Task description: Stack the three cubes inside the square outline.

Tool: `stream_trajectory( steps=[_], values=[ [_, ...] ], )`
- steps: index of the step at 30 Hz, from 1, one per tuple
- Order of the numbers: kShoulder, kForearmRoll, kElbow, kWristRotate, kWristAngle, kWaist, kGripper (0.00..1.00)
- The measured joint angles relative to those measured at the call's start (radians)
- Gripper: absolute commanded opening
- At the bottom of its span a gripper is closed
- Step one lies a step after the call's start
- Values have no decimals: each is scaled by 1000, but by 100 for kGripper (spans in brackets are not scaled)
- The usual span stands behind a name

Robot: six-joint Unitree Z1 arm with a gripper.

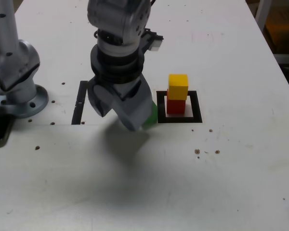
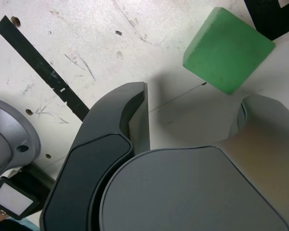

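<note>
Beside green cube [image 2: 227, 49], jaws parted, empty.

text: none legible | labels: none | numbers: none | signs: none

In the exterior view the claw [image 1: 121, 108] is covering nearly all of the green cube [image 1: 151, 115], leaving only a sliver showing. The wrist view's edge is cutting off the square outline [image 2: 272, 17], and the arm's base [image 2: 9, 139] is running out of frame.
</note>
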Motion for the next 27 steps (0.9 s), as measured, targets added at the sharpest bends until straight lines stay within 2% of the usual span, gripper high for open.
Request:
stream_trajectory(
  steps=[15,27],
  values=[
    [3,-43,14,23,2,0,80],
    [80,-64,-12,58,1,0,79]
  ],
)
